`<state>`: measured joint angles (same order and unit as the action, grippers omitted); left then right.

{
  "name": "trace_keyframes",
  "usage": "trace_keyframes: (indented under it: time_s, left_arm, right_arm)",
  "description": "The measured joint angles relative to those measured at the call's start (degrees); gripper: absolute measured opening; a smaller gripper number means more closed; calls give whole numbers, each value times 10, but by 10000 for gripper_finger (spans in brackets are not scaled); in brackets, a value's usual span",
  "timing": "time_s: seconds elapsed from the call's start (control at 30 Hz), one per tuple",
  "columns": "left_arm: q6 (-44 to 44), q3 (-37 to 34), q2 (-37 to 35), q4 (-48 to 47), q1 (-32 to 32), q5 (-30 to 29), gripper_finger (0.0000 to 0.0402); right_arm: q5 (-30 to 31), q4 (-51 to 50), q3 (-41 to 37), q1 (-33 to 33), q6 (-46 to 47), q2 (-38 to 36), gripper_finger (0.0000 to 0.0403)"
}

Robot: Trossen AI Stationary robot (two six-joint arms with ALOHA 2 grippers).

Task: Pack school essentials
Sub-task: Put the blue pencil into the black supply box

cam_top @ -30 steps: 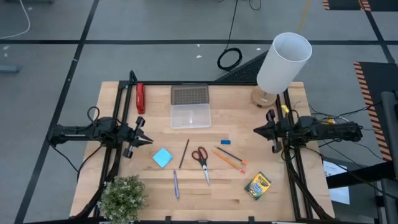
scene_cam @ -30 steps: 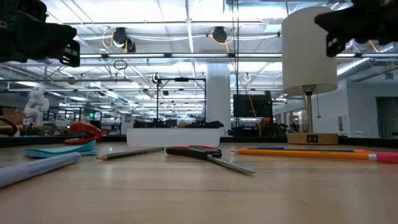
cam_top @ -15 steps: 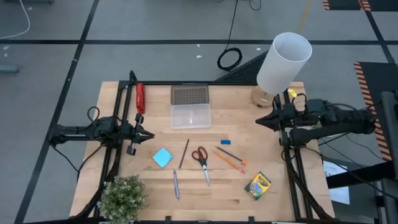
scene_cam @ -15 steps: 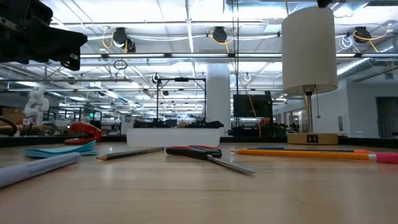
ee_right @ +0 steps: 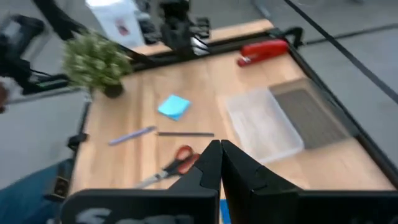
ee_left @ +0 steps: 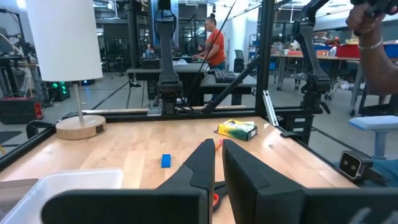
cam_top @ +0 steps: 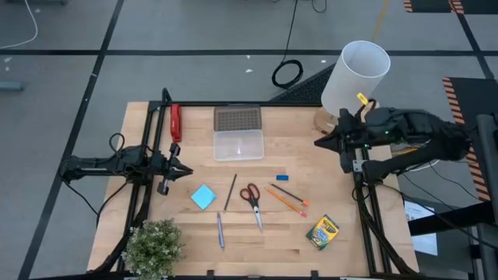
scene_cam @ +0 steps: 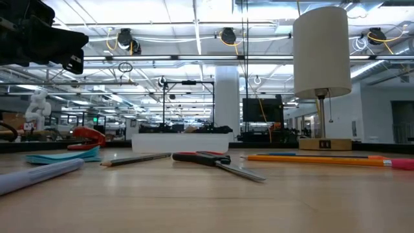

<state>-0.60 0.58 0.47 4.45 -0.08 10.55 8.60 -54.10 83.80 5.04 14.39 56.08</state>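
Observation:
The school essentials lie flat on the wooden table, untouched: a blue note pad (cam_top: 203, 196), two dark pencils (cam_top: 231, 192), red-handled scissors (cam_top: 251, 201), an orange pencil (cam_top: 286, 200), a small blue eraser (cam_top: 282, 177), a silvery pen (cam_top: 220, 230) and a green-yellow crayon box (cam_top: 322, 232). My left gripper (cam_top: 185, 167) hovers slightly open at the table's left side, left of the note pad. My right gripper (cam_top: 319, 144) is shut and held high at the right side, beside the lamp, pointing at the table's middle.
A clear open box (cam_top: 239, 134) with a dark lid stands at the far middle. A red stapler (cam_top: 176, 122) lies at the far left. A white-shaded lamp (cam_top: 354, 78) stands at the far right, and a potted plant (cam_top: 153, 245) at the near left corner.
My right gripper has risen, leaving the top of the low view, and has gone toward the table's far edge beside the lamp, its arm tipping so the fingers slant down. The things on the table have stayed where they were.

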Motion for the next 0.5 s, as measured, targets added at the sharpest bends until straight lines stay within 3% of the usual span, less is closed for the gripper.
trace_keyframes:
  time_s: [0.33,0.5]
  left_arm:
    - [-39,2,0,-7,0,-3,35]
    - [-72,73,19,-79,0,-16,35]
  right_arm:
    - [62,-8,-35,48,1,22,0]
    - [79,17,-65,72,13,22,0]
